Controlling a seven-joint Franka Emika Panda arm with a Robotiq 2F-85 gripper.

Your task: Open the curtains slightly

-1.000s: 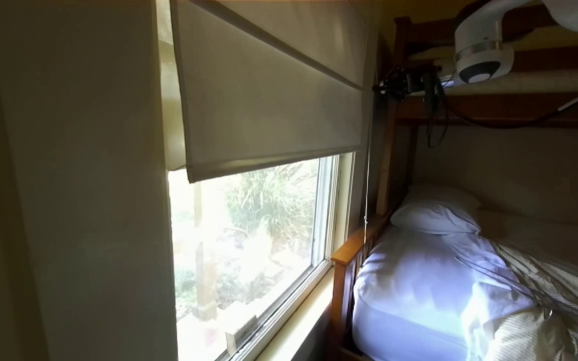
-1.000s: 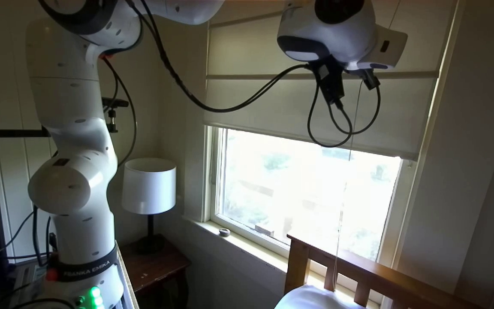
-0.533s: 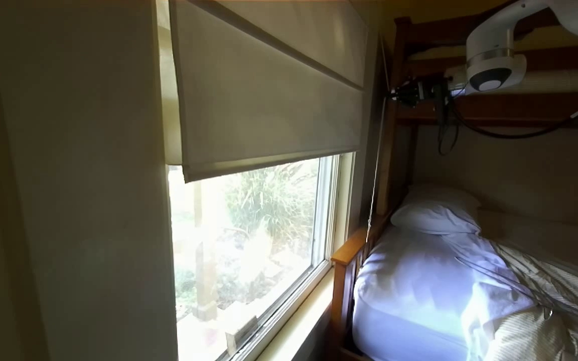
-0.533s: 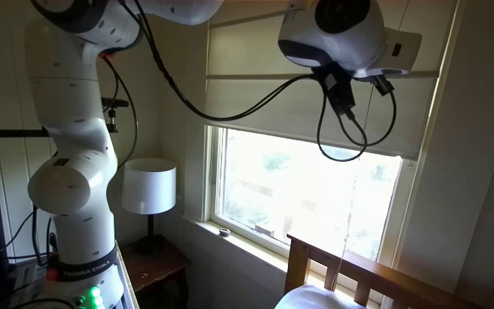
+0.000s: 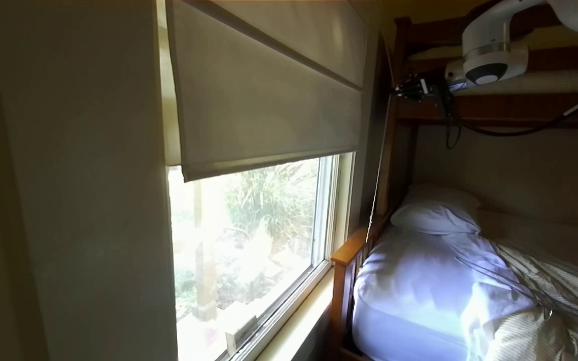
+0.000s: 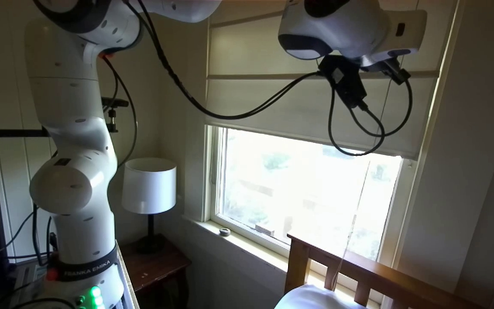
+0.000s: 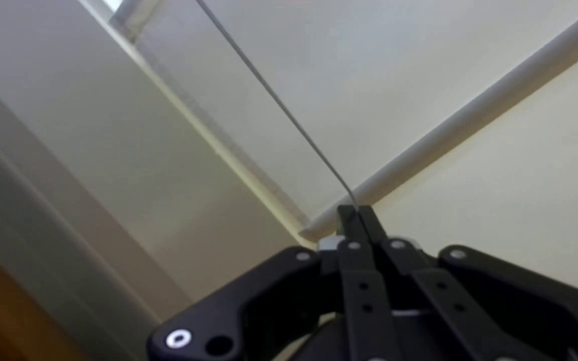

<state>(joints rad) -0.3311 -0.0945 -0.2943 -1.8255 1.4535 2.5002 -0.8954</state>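
In an exterior view the dark band (image 6: 85,271) round the foot of the white arm (image 6: 84,234) is reading FRANKA EMIKA, green lights (image 6: 96,296) glowing just below; a pale patch on the black box (image 6: 350,88) under the arm's outer end is proving too small to make out. The shade (image 5: 269,95), beige with horizontal fold lines, is hanging over the upper part of the window (image 5: 249,235), daylight coming through the glass beneath its hem. In the wrist view the gripper (image 7: 357,208) is holding its fingers (image 7: 346,219) pressed together, pinching a thin cord (image 7: 279,102) that is running from the tips toward the upper left, in front of the fabric. Against a second ago: in an exterior view the gripper is showing farther right, its tips over by the bunk post (image 5: 402,50) rather than just beside the shade's far edge, and the cord, then hanging nearly straight, is now bending at the fingers and slanting down toward the bed rail (image 5: 350,248). In both exterior views the hem is sitting at about the same height; the shade's near edge, in an exterior view, is showing slightly closer to the wall (image 5: 78,175). Lamp (image 6: 149,186), side table (image 6: 165,257) and a small round thing (image 6: 224,232) on the window sill (image 6: 247,246) are all standing unchanged.
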